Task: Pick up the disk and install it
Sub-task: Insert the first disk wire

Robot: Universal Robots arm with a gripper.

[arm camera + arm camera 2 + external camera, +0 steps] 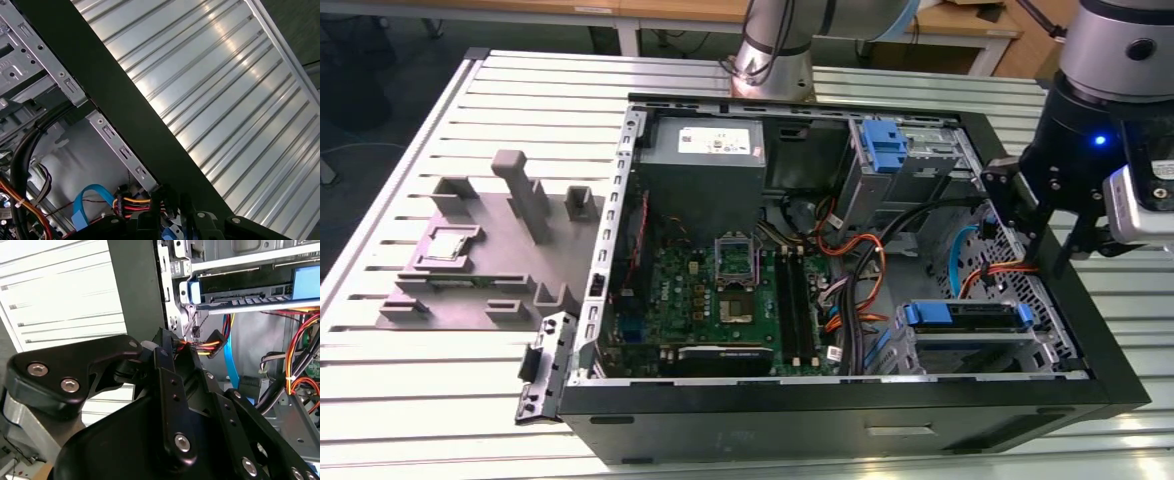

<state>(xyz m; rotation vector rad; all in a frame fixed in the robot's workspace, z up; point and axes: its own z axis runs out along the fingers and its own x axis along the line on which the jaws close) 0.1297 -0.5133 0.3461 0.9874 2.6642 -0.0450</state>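
- Black jointed linkage of the gripper [170, 390], matte with bright screw heads, crowds the second wrist view; behind it a flat blue-edged disk [250, 290] sits in a metal bay, with red, yellow and orange wires [210, 346] and a light blue ribbon cable [229, 365] below
- Ribbed, shiny aluminium slats of the desk [235, 90] stretch past the black case wall [130, 110] in the first wrist view, a surface the second wrist view shows more faintly
- From the exterior view, the open black computer case [854, 415] lies on the desk, green motherboard [720, 290] and grey power-supply box [707, 150] inside; the disk [967, 318] rests in the cage at the exterior view's lower right
- Gripper [1061, 255] hangs over the case's right edge, just above that cage, fingers apart, nothing between them, touching nothing I can make out
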